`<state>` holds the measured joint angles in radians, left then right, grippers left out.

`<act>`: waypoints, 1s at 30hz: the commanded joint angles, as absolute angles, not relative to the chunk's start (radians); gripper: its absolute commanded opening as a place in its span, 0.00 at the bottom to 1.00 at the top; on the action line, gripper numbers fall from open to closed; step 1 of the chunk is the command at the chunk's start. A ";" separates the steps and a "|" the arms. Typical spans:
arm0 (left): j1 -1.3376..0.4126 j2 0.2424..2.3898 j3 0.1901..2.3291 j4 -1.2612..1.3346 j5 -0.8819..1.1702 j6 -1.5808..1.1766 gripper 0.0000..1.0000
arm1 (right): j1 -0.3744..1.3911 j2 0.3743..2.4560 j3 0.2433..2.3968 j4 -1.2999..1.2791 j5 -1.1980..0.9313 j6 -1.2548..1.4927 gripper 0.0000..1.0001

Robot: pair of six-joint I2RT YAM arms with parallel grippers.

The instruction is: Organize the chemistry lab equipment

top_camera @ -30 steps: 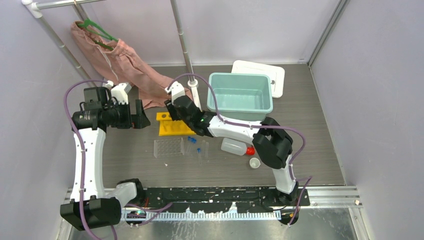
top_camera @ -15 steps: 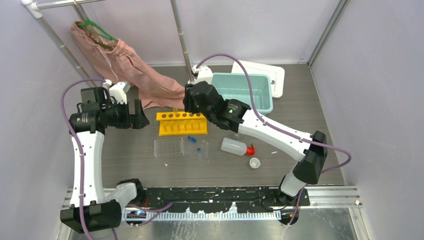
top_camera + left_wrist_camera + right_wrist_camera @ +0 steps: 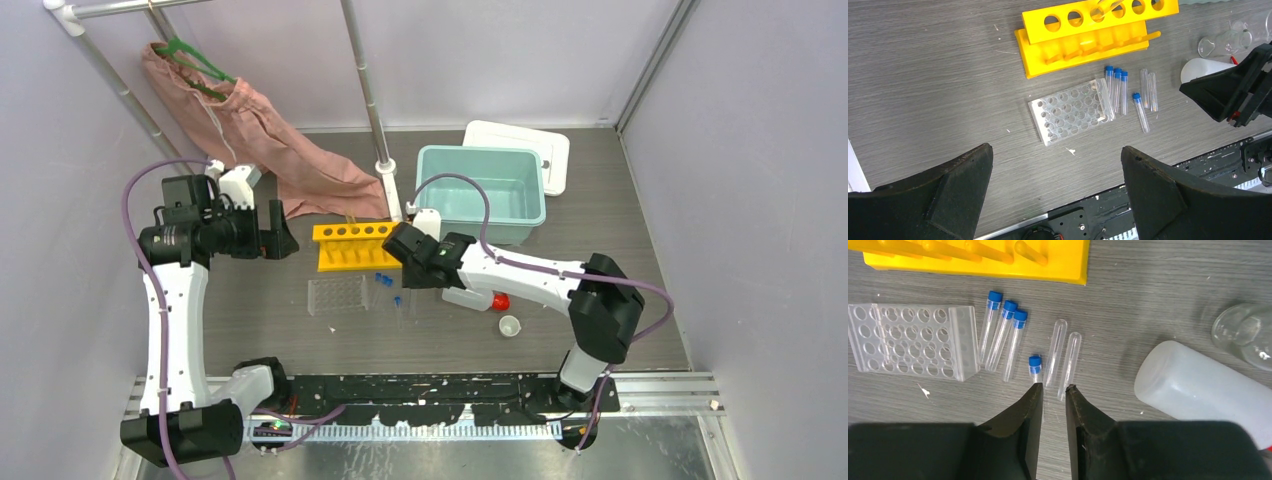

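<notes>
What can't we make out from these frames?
- Right wrist view: lower end of the lone small clear blue-capped tube, behind the right pincer; contact unclear.
- Right wrist view: white plastic squeeze bottle, nozzle cut off by the right edge and the pincer; clear glass beaker cut by the right edge.
- Top view: loose tubes too small to count, partly under the right pincer.

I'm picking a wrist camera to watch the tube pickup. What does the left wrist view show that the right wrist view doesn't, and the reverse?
Only left wrist: the yellow tube rack's top holes with a clear tube leaning in one, the black base rail, and the wide-open left gripper.
Only right wrist: the narrow, empty gap between the right gripper's fingers, by the loose tubes' near ends.
Both: the well tray, three blue-capped tubes side by side, a lone capped tube, two uncapped tubes, a glass beaker, the white squeeze bottle.
</notes>
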<state>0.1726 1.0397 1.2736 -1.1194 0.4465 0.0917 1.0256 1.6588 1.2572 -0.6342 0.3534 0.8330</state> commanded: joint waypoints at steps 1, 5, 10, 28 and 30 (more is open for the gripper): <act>0.177 1.013 1.315 -1.121 0.469 0.116 1.00 | 1.032 1.691 1.262 -0.563 0.351 0.915 0.29; 0.177 1.008 1.321 -1.129 0.467 0.123 1.00 | 1.034 1.735 1.258 -0.555 0.363 0.945 0.27; 0.177 1.005 1.331 -1.134 0.464 0.135 1.00 | 1.033 1.760 1.227 -0.544 0.373 0.968 0.27; 0.177 1.005 1.326 -1.128 0.462 0.127 1.00 | 1.034 1.865 1.203 -0.512 0.365 0.981 0.27; 0.177 1.005 1.325 -1.128 0.462 0.129 1.00 | 1.033 1.870 1.200 -0.515 0.373 0.981 0.27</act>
